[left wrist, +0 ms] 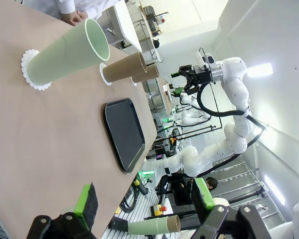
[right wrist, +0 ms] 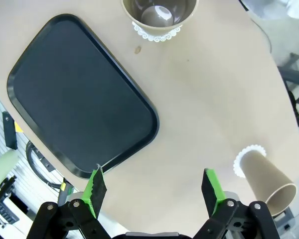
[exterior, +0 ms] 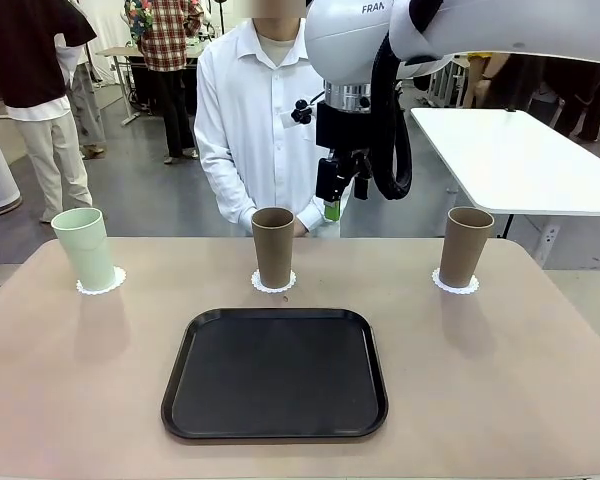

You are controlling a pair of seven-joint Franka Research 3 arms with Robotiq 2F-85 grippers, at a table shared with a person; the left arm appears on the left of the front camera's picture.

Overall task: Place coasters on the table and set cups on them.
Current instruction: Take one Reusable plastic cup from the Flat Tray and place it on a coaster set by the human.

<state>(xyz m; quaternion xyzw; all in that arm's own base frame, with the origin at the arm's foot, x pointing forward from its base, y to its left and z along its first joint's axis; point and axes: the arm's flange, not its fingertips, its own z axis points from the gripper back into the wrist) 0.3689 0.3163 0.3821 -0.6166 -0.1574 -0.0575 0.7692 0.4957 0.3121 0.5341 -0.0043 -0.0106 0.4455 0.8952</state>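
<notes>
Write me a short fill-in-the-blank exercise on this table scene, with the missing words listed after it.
1. Each of the three cups stands on a white ____.
2. The cup on the robot's left is mint green; the other two are ____.
3. The black tray on the table holds ____.
4. The right pincer, raised above the table, has its jaws ____.

Missing words: coaster; tan-brown; nothing; open

1 mint cup (exterior: 84, 248), 2 tan cups (exterior: 273, 247), white lacy coasters (exterior: 455, 285), black tray (exterior: 274, 374)

Matte cups (exterior: 273, 247) on lacy papery coasters (exterior: 455, 285); smooth matte table (exterior: 500, 380); semi-gloss plastic tray (exterior: 275, 374).
</notes>
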